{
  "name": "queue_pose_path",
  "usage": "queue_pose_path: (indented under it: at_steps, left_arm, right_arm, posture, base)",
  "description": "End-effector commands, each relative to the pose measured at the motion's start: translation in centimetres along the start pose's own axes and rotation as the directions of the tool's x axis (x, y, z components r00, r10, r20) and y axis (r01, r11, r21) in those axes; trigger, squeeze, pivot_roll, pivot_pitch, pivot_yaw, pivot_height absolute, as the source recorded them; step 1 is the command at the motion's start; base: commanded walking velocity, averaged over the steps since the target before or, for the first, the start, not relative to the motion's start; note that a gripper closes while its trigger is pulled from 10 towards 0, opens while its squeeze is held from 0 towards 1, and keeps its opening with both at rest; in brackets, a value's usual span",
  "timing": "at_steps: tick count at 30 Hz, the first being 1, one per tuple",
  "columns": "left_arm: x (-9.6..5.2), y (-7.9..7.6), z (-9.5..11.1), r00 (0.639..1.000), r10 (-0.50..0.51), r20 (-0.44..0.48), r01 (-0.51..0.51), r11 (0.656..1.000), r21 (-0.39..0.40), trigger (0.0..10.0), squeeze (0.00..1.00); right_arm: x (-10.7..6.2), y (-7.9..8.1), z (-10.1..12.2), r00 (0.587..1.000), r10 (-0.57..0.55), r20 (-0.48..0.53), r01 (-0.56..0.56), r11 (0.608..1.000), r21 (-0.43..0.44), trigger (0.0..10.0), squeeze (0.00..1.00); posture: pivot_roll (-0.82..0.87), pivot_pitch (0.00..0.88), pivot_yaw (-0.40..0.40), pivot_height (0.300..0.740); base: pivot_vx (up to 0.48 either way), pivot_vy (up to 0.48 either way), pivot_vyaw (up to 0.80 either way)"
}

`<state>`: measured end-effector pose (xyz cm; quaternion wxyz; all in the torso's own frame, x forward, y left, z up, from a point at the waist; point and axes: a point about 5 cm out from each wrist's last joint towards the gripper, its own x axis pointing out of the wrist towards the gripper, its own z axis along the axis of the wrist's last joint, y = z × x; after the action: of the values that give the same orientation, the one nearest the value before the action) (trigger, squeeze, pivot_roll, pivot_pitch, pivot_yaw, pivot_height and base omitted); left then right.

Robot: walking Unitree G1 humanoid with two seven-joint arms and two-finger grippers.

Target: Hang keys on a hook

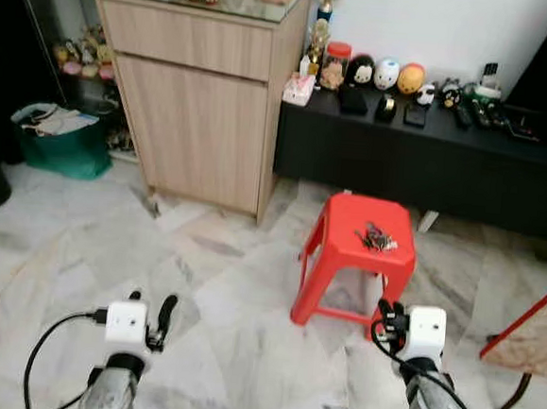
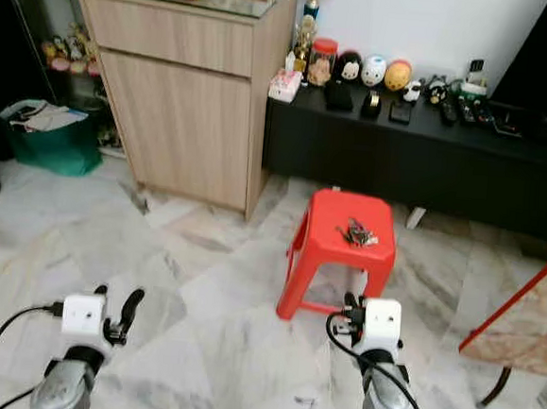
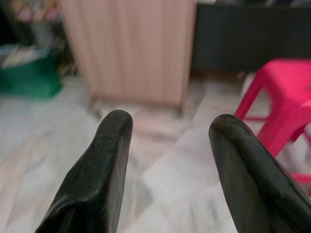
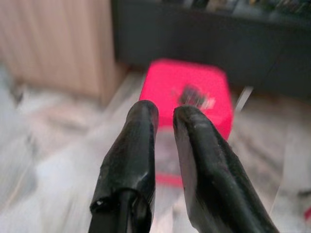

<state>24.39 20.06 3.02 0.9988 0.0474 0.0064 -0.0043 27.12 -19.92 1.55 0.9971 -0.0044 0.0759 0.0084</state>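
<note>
Keys, a small dark metal bunch (image 1: 376, 239), lie on the flat top of a red plastic stool (image 1: 330, 266), near its middle, short of the edges. The stool stands on a pale marble tile floor (image 1: 210, 285), just in front of a long black low cabinet (image 1: 419, 164) and beside a tall light wooden cupboard (image 1: 200, 113). No hook can be made out in these views.

The bunch lies ahead of the right gripper (image 1: 385, 313), farther from the robot and slightly toward its left; the stool's near edge stands between them. In the right wrist view the keys (image 4: 193, 96) sit just beyond the fingertips, nearly in line with them. Its long axis cannot be told; the bunch is too small and blurred. The right arm is clearly nearer, so the pickup looks to be its job.

The right gripper's two black fingers (image 4: 141, 145) stand nearly together with a thin gap between them, holding nothing. The left gripper (image 1: 164, 315) hovers over bare floor, well apart from the stool, its fingers (image 3: 104, 165) spread wide and empty.
</note>
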Motion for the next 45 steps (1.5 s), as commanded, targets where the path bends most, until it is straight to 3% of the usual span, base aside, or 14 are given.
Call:
queue_pose_path:
  at_steps: [1,2,3,11,21,22,23,24,25,27,37,45]
  left_arm:
    - [-0.5,0.0,-0.1,1.000,-0.001,-0.008,0.001,1.000,-0.016,10.0,0.00]
    - [-0.6,0.1,0.1,1.000,0.009,-0.003,-0.009,1.000,-0.026,10.0,0.00]
    - [-0.7,0.3,0.2,1.000,0.015,0.000,-0.015,0.999,-0.030,10.0,0.00]
    - [-0.2,1.1,1.2,1.000,0.017,-0.002,-0.017,1.000,-0.003,10.0,0.00]
    - [-0.1,0.5,1.5,1.000,0.006,-0.007,-0.006,0.999,-0.042,10.0,0.00]
    - [-0.1,0.5,1.5,1.000,0.005,-0.013,-0.006,0.999,-0.050,10.0,0.00]
    - [0.0,0.5,1.3,1.000,0.012,-0.020,-0.013,0.998,-0.058,10.0,0.00]
    - [0.1,0.6,1.2,0.999,0.019,-0.029,-0.021,0.997,-0.068,10.0,0.00]
    - [0.1,0.6,1.0,0.999,0.027,-0.038,-0.030,0.997,-0.078,10.0,0.00]
    - [0.5,0.6,0.5,0.997,0.030,-0.064,-0.035,0.996,-0.085,10.0,0.00]
    - [0.8,0.6,1.3,0.999,0.016,-0.035,-0.019,0.996,-0.088,10.0,0.00]
    - [1.2,0.5,1.3,0.999,0.001,-0.033,-0.003,0.997,-0.078,10.0,0.00]
  right_arm:
    - [-0.6,-0.9,0.0,0.998,-0.060,0.029,0.059,0.998,0.027,10.0,0.00]
    - [-0.8,-0.9,-0.2,0.997,-0.066,0.028,0.065,0.997,0.029,10.0,0.84]
    - [-0.9,-0.9,-0.3,0.997,-0.073,0.027,0.072,0.997,0.037,10.0,1.00]
    - [-0.9,-0.3,0.0,0.998,-0.055,0.042,0.053,0.997,0.058,10.0,1.00]
    - [-0.6,-1.5,0.5,0.995,-0.086,0.045,0.083,0.995,0.060,10.0,1.00]
    - [-0.6,-1.4,0.3,0.996,-0.079,0.028,0.077,0.994,0.072,10.0,0.61]
    - [-0.6,-1.3,-0.3,0.998,-0.065,-0.005,0.065,0.993,0.103,10.0,0.61]
    - [-0.7,-1.3,-0.7,0.998,-0.062,-0.034,0.065,0.991,0.114,10.0,0.11]
    - [-0.8,-1.5,-1.2,0.995,-0.077,-0.065,0.083,0.991,0.106,10.0,0.00]
    - [-1.1,-2.5,-2.4,0.977,-0.147,-0.156,0.162,0.983,0.088,10.0,0.00]
    - [-0.5,-1.7,-0.7,0.993,-0.111,-0.040,0.114,0.988,0.103,10.0,0.00]
    - [-0.8,-1.0,-1.4,0.993,-0.100,-0.060,0.105,0.989,0.101,10.0,0.00]
  posture:
    - [0.08,0.000,-0.101,0.715]
    - [0.08,0.000,-0.102,0.715]
    - [0.09,0.000,-0.103,0.715]
    - [0.09,0.000,-0.100,0.715]
    - [0.07,0.000,-0.104,0.715]
    - [0.07,0.000,-0.103,0.715]
    - [0.06,0.000,-0.098,0.715]
    - [0.06,0.000,-0.098,0.715]
    - [0.06,0.000,-0.097,0.715]
    - [0.06,0.000,-0.104,0.715]
    - [0.05,0.000,-0.092,0.715]
    - [0.05,0.000,-0.089,0.715]
  base:
    - [0.000,0.000,0.00]
    - [0.000,0.000,0.00]
    - [0.000,0.000,0.00]
    - [0.000,0.000,0.00]
    - [0.000,0.000,0.00]
    - [0.000,0.000,0.00]
    - [0.000,0.000,0.00]
    - [0.000,0.000,0.00]
    - [0.000,0.000,0.00]
    - [0.135,0.000,0.00]
    - [0.301,0.000,0.00]
    - [0.345,0.000,0.00]
